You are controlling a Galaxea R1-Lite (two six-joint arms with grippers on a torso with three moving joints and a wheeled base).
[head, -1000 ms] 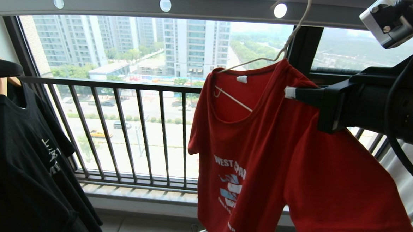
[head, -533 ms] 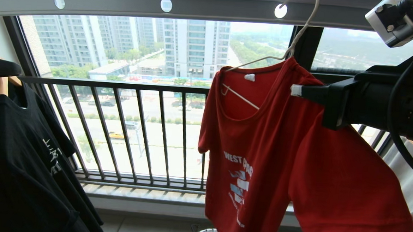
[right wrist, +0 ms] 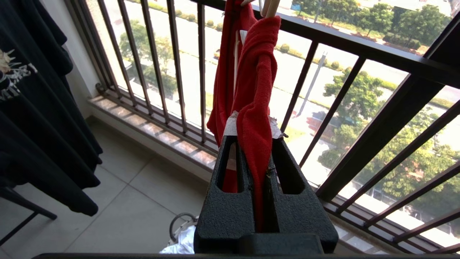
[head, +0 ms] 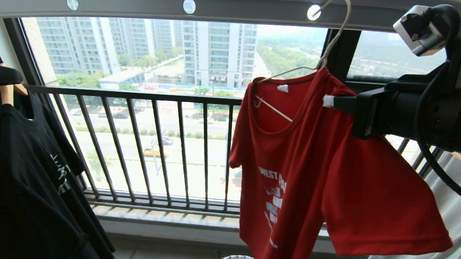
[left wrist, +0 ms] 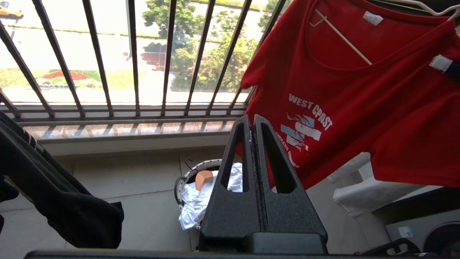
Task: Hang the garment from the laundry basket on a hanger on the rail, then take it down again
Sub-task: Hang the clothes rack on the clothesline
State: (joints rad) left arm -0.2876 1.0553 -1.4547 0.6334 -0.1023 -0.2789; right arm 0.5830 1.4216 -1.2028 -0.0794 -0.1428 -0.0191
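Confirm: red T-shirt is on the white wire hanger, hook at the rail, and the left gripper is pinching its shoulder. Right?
Wrong arm. The right gripper is shut on the red T-shirt at its shoulder; the right wrist view shows the fabric clamped in it. The left gripper is shut on nothing, well above the laundry basket. The rest holds: the shirt is on the white wire hanger, hook at the rail.
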